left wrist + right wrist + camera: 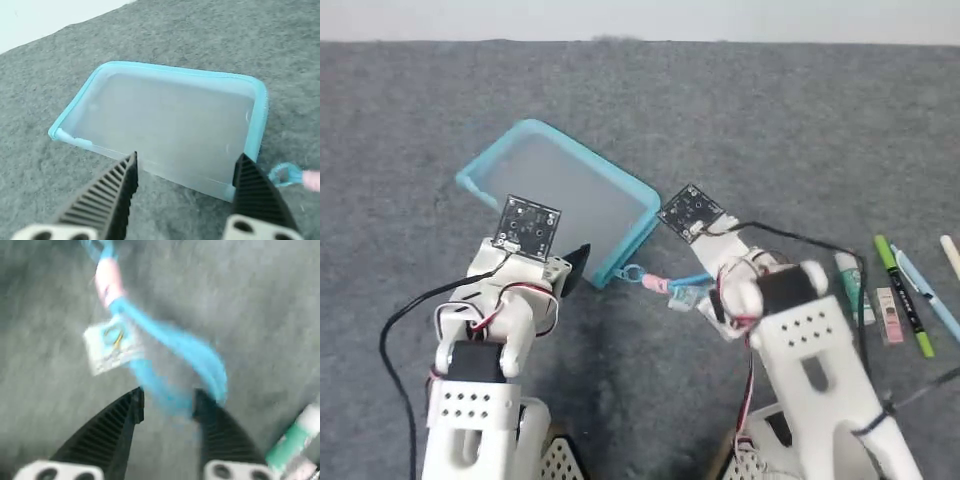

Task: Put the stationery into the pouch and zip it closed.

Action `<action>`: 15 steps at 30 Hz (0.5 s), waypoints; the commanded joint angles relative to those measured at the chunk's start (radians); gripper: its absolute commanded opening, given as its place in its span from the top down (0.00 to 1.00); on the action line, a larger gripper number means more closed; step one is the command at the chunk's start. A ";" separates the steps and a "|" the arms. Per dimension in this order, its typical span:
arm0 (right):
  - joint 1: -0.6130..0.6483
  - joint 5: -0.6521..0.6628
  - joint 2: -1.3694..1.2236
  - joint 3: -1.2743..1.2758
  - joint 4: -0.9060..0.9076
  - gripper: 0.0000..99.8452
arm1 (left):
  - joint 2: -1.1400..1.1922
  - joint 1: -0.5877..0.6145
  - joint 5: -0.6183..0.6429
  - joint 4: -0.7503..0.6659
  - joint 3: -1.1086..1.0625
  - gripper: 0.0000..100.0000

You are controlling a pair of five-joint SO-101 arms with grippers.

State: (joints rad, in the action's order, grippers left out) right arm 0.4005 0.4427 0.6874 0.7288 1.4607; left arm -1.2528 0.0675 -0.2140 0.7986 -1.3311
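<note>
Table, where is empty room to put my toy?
The grey mat beyond the pouch is bare, and left of the pouch too. It is crowded between the pouch and the pens, where the right gripper sits over the strap.

- The cloth [770, 120] under both pincers is seen to be grey felt-like fabric, matt and rough, with a fuzzy nap.
- The pouch [165, 130], just ahead of the left pincer [189, 160], is made of frosted, translucent plastic, smooth with a soft sheen; its edge is bound in turquoise trim.
- The fingers [112, 192] of the left pincer are formed of black, matt, ribbed plastic and set in white matt mounts.
- The strap [175, 345], at the tips of the right pincer [169, 392], is seen as soft blue cord.
- A white label [112, 350] is hung on it; paper or plastic cannot be told.
- The pens [903, 295], off to the side of the right pincer, are cased in smooth plastic.
</note>
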 commanded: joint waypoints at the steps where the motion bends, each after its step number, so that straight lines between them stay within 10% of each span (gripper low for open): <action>1: 0.012 0.054 -0.067 -0.167 0.134 0.66 | 0.005 -0.005 0.026 -0.012 0.010 0.71; 15: 0.297 0.002 -0.682 -0.347 -0.226 0.72 | 0.005 0.221 0.029 -0.292 -0.093 0.71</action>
State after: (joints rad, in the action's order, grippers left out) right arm 0.6628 0.4611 0.0736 0.4572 1.3165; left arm -1.2528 0.2593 -0.2079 0.5715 -1.4369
